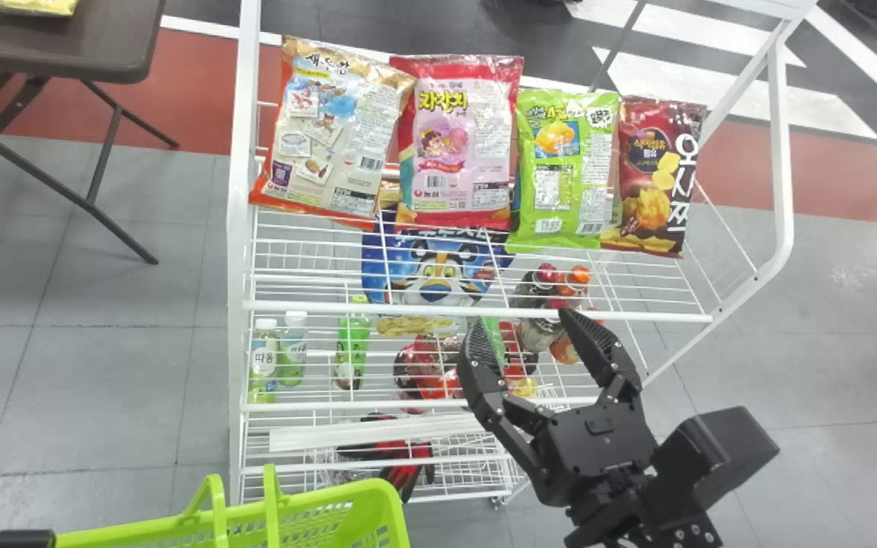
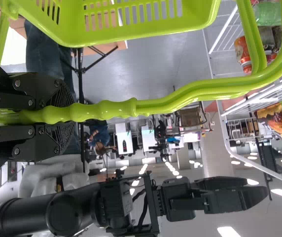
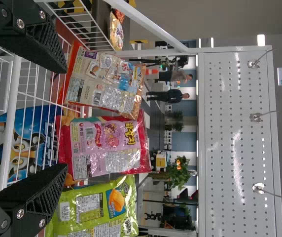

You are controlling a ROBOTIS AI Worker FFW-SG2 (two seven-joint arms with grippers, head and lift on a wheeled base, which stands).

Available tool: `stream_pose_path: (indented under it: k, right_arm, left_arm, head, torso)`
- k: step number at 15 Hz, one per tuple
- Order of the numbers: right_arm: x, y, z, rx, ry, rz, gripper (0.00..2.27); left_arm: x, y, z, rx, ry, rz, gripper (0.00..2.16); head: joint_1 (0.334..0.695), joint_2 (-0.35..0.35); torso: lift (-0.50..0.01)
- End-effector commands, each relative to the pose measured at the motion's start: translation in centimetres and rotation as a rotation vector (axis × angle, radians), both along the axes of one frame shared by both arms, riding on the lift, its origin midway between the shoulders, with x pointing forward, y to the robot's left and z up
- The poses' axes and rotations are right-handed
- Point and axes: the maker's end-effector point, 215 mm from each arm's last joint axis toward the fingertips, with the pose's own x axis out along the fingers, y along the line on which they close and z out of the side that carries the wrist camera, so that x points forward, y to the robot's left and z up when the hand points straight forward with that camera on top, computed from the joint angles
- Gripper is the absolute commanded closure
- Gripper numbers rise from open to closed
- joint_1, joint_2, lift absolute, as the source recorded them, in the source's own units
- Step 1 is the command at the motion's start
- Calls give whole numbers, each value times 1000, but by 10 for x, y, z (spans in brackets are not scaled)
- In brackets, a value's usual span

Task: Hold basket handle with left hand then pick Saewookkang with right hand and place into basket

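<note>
Caution: wrong-bag snag.
Right fingers (image 1: 482,352), spread, may catch the pink bag (image 1: 460,144) because it abuts Saewookkang (image 1: 332,137); left fingers (image 2: 52,89) clamp the basket handle (image 2: 116,108).

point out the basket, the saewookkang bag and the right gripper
basket (image 1: 389,502), head view, on the end of its green rim
Saewookkang bag (image 1: 332,137), head view, on the printed middle of the bag
right gripper (image 1: 534,346), head view, midway between its fingertips

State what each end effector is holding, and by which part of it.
The left end effector holds the green basket by the ridged grip section of its handle. The right end effector is open and holds nothing.
</note>
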Motion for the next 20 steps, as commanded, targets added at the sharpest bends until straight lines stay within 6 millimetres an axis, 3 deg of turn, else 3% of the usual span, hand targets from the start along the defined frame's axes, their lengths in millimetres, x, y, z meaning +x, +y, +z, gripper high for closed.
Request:
stream_pose_path:
  k: [1,9,10,13,15,17,20]
  right_arm:
    - [1,0,1,2,-2,0,144]
    - [2,4,-5,1,7,7,144]
    - [8,7,-14,0,29,12,144]
    - [40,38,-48,-12,125,28,144]
    - [59,60,-56,-30,167,42,144]
    - [79,74,-52,-29,161,41,144]
    - [114,84,-60,-20,154,37,144]
  left_arm:
    - [-1,0,0,1,0,0,1875]
    - [-2,0,1,-1,-3,-3,1878]
    - [-2,0,2,-1,-3,-3,1875]
    - [-7,-5,1,-2,3,-14,1875]
    - [-12,-7,0,3,5,-25,1875]
    - [-15,-10,-2,13,3,-44,1875]
    - [-22,-8,-5,24,4,-71,1875]
  head:
    - [695,-350]
    - [695,-350]
    - [695,-350]
    - [695,-350]
    - [695,-350]
    - [695,-350]
    - [695,-333]
  torso:
    - [-19]
    - [-19]
    - [-19]
    - [-19]
    - [-19]
    - [-19]
    - [-19]
